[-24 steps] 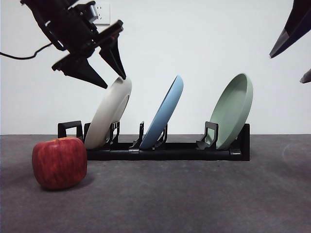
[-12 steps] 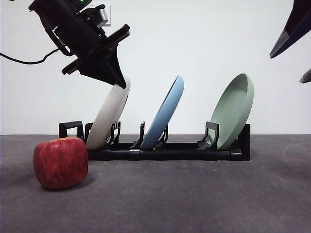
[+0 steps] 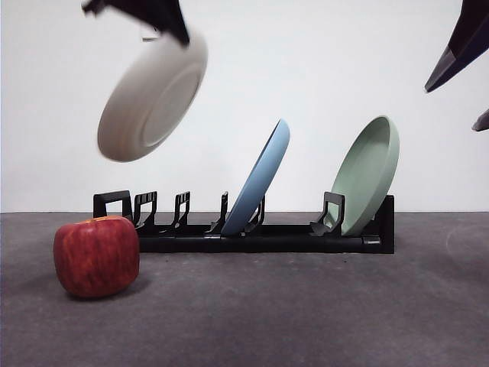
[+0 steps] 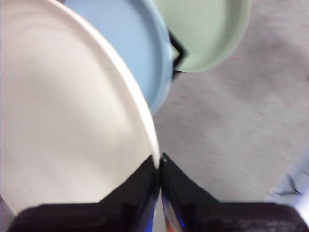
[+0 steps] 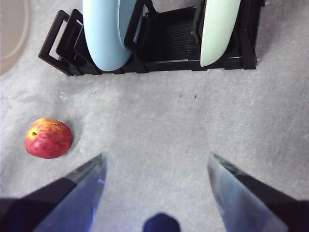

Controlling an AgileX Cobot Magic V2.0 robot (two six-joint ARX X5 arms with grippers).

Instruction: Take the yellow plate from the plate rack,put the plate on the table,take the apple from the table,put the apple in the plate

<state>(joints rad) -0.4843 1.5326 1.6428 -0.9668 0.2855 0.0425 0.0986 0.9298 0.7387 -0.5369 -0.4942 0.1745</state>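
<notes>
Apple (image 3: 96, 256): nearest you, lower left of the front view, resting on the table (image 3: 306, 313) just ahead of the rack's end; untouched.
Plate rack (image 3: 252, 233): behind it, mid-frame; you see its leftmost slots bare, while the blue plate (image 3: 261, 177) and pale green plate (image 3: 367, 174) lean in theirs.
Yellow plate (image 3: 153, 95): upper left, clear of the rack, tilted in the air.
Left gripper (image 4: 159, 166): jaws pinched on that plate's rim.
Right gripper (image 5: 155, 169): jaws spread, holding nothing, waiting over the table.
Progress: you have the plate out; setting it down and both apple steps remain.
</notes>
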